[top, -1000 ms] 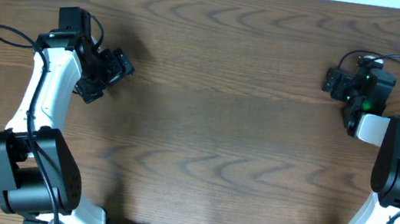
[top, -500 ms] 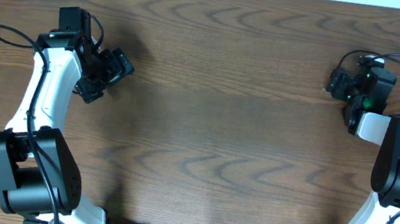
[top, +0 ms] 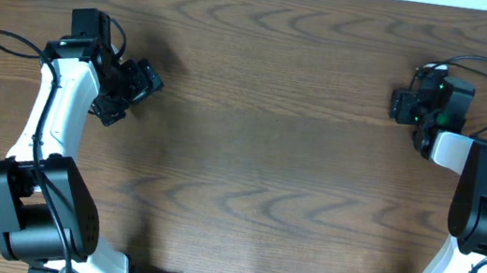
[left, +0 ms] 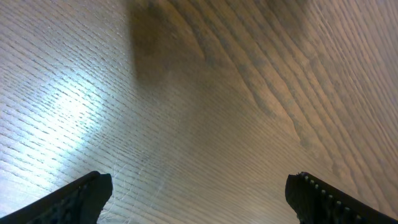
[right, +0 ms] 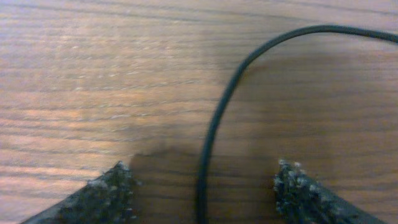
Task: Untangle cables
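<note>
While the overhead camera looks down, the left tool sits far across the counter from the right tool. The left wrist view shows that tool's fingers spread wide, holding nothing. At the right wrist, the black cable lies on the counter and curves between the right tool's parted fingers, touching neither.

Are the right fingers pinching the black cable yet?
No, the black cable lies between the right fingers with bare table showing on both sides of it.
</note>
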Robot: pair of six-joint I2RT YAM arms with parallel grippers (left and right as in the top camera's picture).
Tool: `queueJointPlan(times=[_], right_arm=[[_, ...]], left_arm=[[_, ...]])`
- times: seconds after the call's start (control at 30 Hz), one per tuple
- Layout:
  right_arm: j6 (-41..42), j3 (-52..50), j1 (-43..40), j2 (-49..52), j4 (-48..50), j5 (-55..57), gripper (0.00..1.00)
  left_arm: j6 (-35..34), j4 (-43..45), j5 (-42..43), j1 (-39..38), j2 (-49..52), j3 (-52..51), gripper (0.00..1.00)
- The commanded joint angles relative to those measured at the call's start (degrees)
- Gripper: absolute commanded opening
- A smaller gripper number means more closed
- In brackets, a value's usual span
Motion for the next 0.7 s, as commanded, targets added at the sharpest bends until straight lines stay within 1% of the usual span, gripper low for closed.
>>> queueJointPlan(times=[0.0,0.07,0.1,0.13,0.17,0.2,0.33,0.37,0.57,0.67], right_arm=[[-3.6,-3.5,1.2,4.4,-5.8,4.2,0.62],[-3.1,-3.5,1.1,4.4,-6.9,4.4,0.49],[-2.3,-3.5,1.0,4.4,-7.1,4.4,0.45],[-1.9,-3.5,1.0,4.4,-7.3,4.4,0.36],[-1.9,-3.5,1.0,4.4,-7.5,4.4,0.33],[-1.9,-3.5,1.0,4.4,-7.8,4.4,0.26],[-1.9,-3.5,0.9,4.4,-9.4,4.4,0.04],[-1.2,-3.5,0.8,4.4,-9.6,4.5,0.01],[7.8,-3.5,-0.5,4.2,-11.6,6.1,0.01],[11.6,-3.5,-2.2,3.7,-14.3,6.1,0.01]], left_arm=[[-0.1,-0.2,-0.4,0.0,0.3,-0.1,0.94],[-0.1,-0.2,-0.4,0.0,0.3,-0.1,0.94],[-0.1,-0.2,-0.4,0.0,0.3,-0.1,0.94],[-0.1,-0.2,-0.4,0.0,0.3,-0.1,0.94],[-0.1,-0.2,-0.4,0.0,0.3,-0.1,0.94],[-0.1,-0.2,-0.4,0.0,0.3,-0.1,0.94],[-0.1,-0.2,-0.4,0.0,0.3,-0.1,0.94],[-0.1,-0.2,-0.4,0.0,0.3,-0.1,0.94],[-0.1,-0.2,-0.4,0.0,0.3,-0.1,0.94],[-0.1,-0.2,-0.4,0.0,0.3,-0.1,0.94]])
